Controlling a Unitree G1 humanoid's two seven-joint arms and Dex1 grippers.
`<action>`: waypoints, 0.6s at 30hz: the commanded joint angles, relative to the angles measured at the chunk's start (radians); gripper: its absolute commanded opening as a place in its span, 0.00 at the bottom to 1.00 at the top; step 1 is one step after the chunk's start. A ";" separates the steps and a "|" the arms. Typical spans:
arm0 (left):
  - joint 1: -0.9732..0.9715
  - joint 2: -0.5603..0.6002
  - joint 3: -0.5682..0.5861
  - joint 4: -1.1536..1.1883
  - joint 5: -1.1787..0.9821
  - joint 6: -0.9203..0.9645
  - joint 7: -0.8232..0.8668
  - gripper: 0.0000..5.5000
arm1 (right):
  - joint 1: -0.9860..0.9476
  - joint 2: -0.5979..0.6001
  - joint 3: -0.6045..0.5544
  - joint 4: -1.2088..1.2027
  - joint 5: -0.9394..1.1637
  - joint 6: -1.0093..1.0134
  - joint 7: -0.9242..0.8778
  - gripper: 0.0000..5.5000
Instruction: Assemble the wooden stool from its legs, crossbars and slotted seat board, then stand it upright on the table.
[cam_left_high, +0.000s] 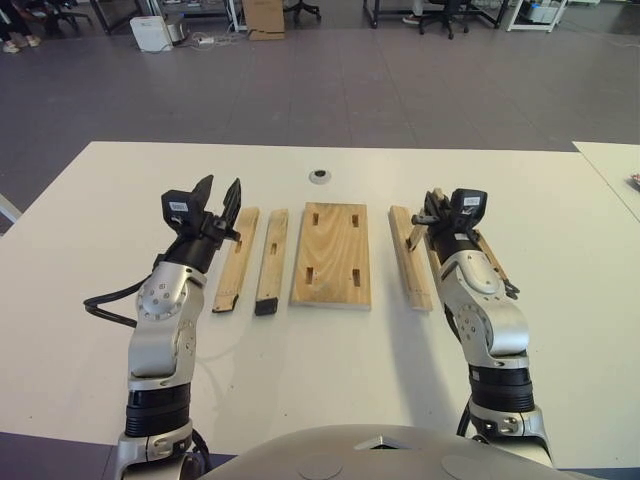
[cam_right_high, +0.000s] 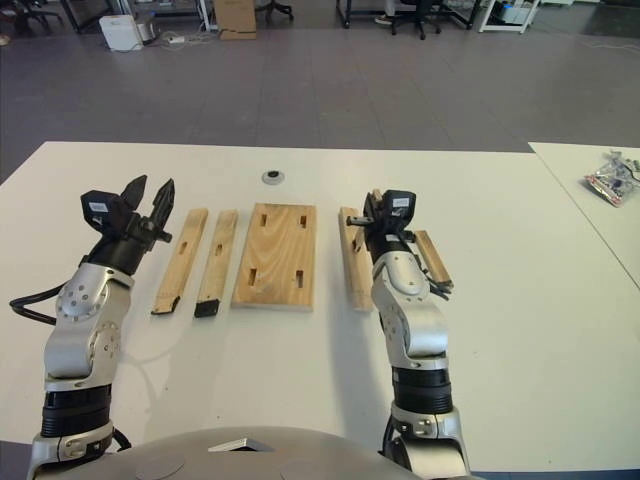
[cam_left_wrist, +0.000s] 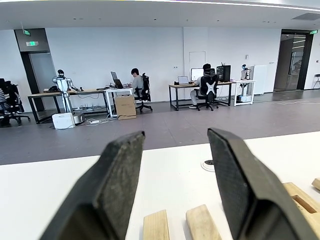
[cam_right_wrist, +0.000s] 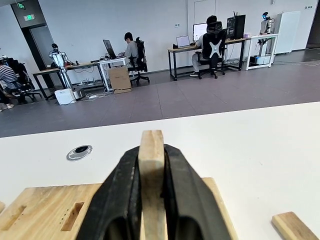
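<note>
Grey open-plan floor behind, w/ desks (cam_right_wrist: 97, 67) and chairs well back; work surface is a white table (cam_left_high: 120, 200), w/ a small round cable port (cam_left_high: 319, 177) at the far middle.

Seat board (cam_left_high: 331, 255) lies flat at table centre, long axis running away from the robot, slots facing up. Two wood slats (cam_left_high: 237, 258) sit side by side just to its left, parallel to it. A longer bar (cam_left_high: 410, 257) lies just to its right, and another piece (cam_left_high: 492, 255) is farther right.

Right gripper (cam_left_high: 433, 205) hangs over the far end of that bar, fingers pinching a thin wood strip (cam_right_wrist: 151, 137) whose end pokes out past the tips. From those fingers the board is to the robot's left and below, slot (cam_right_wrist: 74, 216) near. So the right arm is the closer one for seating the strip; prob. needs a short shift left, then down into a slot.

Left gripper (cam_left_high: 223, 183) hovers above the table just left of the outer slat, fingers part open, holding nothing.
</note>
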 joint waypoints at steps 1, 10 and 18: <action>-0.017 0.007 -0.001 0.010 -0.003 -0.005 -0.016 0.42 | -0.028 0.062 -0.038 0.035 0.036 0.014 -0.021 0.08; -0.023 0.016 0.003 0.042 0.000 -0.006 -0.045 0.42 | -0.020 0.046 -0.022 0.102 -0.036 -0.027 0.002 0.08; 0.005 -0.001 -0.005 0.037 0.005 -0.020 -0.039 0.42 | 0.059 -0.016 0.040 0.106 -0.040 0.024 0.135 0.08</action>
